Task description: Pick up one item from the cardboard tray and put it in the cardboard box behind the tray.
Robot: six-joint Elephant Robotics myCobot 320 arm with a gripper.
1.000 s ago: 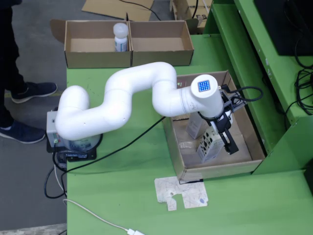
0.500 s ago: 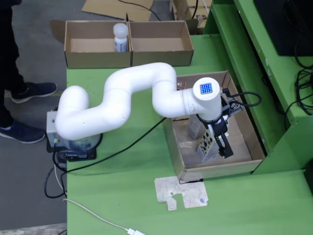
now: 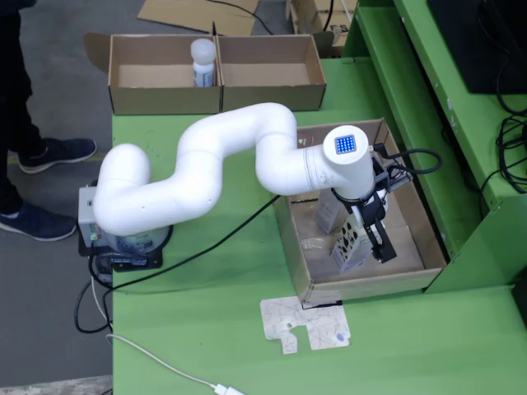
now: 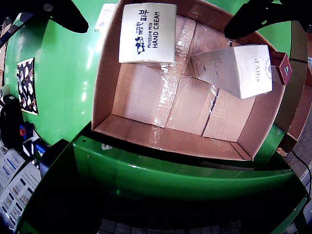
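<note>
Count: one white arm (image 3: 198,177), one cardboard tray (image 3: 431,247) on the green table (image 3: 206,329), two carton items and a small dark red box in it. Wrist view shows both cartons: a hand cream box (image 4: 148,32) against the tray's upper wall, and a white carton (image 4: 239,70) by the right wall. In the overhead view the patterned carton (image 3: 349,243) stands upright mid-tray; the second carton (image 3: 328,212) is just behind it, partly hidden by the wrist.

Two open cardboard boxes sit side by side past the table's far edge: left box (image 3: 162,76) holds one white bottle (image 3: 202,62), right box (image 3: 269,72) shows nothing inside.

Gripper (image 3: 375,239) is down inside the tray, just beside the patterned carton on its right in the overhead view. In the wrist view the two dark fingers (image 4: 256,17) sit spread at the top corners with nothing between them, so the jaws are released. Contact with the carton: probably none, but the overhead angle is too poor to be sure.

Versus half a second ago: wrist has shifted slightly left and toward the tray's back wall; both cartons unmoved.
</note>
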